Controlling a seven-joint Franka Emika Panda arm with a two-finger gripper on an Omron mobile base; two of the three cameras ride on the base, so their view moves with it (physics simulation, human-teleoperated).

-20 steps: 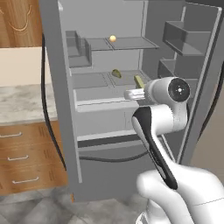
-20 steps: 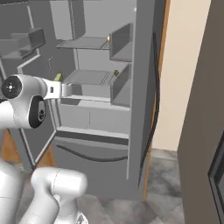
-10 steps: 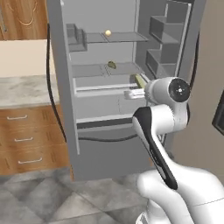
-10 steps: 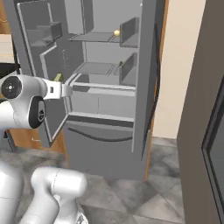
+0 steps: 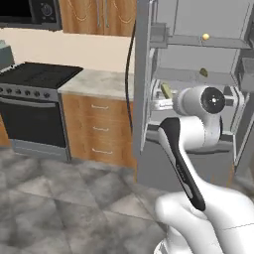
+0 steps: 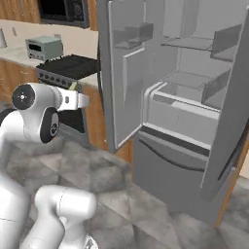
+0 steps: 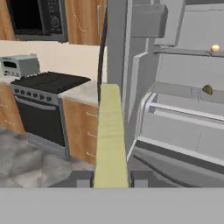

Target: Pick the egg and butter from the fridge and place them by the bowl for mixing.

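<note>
So I've got the gripper clamped tight on the butter; from the hand camera the pale olive stick stands straight up between the two dark fingertips and runs up the middle of the picture; in the left base view I can spot the butter's end poking out just beside the arm's round white wrist, in front of the open fridge; from the right base view there's a little sliver of it at the top of the hand too. The egg sits on the upper shelf of the fridge, a small yellow ball toward the right side; the hand camera catches it as well, up on that same shelf; one shelf below there's a small dark olive-brown lump that I can't identify. Fridge doors are wide open; in the right base view the left door swings out toward me with its rack up top, and the lower drawer is closed. Left of the fridge there's a stretch of stone counter over wooden drawers, then a black stove with a microwave above it; a small grey toaster-looking box sits on the counter past the stove; grey tile floor underneath.
</note>
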